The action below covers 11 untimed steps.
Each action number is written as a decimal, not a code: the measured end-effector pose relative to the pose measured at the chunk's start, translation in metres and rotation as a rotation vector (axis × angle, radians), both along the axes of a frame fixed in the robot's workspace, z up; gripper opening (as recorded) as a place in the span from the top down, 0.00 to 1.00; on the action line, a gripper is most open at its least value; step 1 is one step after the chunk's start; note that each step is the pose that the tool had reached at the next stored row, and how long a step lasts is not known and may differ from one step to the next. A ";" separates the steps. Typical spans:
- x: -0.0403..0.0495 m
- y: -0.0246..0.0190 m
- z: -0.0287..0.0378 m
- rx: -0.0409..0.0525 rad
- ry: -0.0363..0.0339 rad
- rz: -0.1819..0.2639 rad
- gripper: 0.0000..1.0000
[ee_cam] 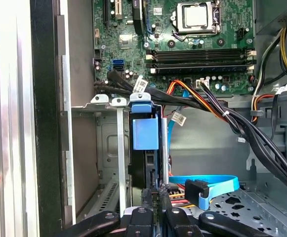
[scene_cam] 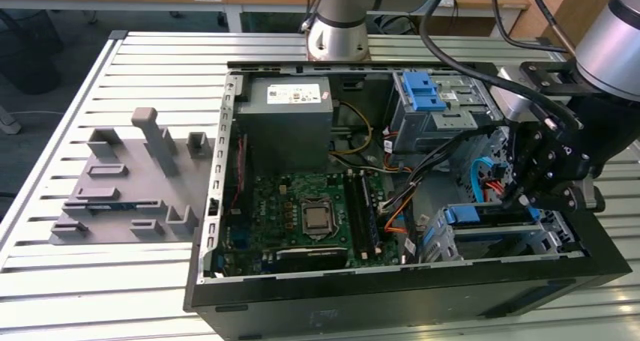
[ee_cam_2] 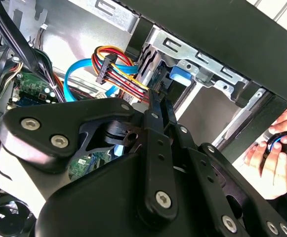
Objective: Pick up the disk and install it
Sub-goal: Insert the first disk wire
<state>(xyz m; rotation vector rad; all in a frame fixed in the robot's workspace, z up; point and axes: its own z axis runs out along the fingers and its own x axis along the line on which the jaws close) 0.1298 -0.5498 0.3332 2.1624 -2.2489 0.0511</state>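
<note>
The disk (ee_cam: 145,134) stands on edge inside the metal drive cage (ee_cam: 114,148) at the case's front corner, its blue rail facing out. In the exterior view the disk (scene_cam: 487,215) shows as a blue strip in the cage (scene_cam: 500,242) at the view's right. My gripper (scene_cam: 517,200) hangs right over it. In both wrist views the gripper (ee_cam: 154,193) has its fingers drawn together, and the gripper's (ee_cam_2: 156,94) tips rest against the end of the disk (ee_cam_2: 179,75), beside the coloured power plug (ee_cam_2: 105,69).
The open computer case (scene_cam: 215,206) lies on a slatted table, motherboard (scene_cam: 310,213) in the middle. Black and orange cables (ee_cam: 222,113) and a blue data cable (ee_cam: 207,183) run close to the cage. A person's hand (ee_cam_2: 274,158) is just outside the case wall. A grey fixture (scene_cam: 130,183) sits at the exterior view's left.
</note>
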 end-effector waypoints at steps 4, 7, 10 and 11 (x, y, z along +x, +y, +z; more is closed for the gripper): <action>0.0000 0.0001 0.0000 0.0000 0.0000 0.000 0.84; 0.0000 0.0008 0.0000 0.0001 0.0000 0.000 0.84; 0.0000 0.0010 0.0000 0.0007 0.0000 0.000 0.84; 0.0000 0.0011 0.0000 0.0007 0.0000 0.000 0.84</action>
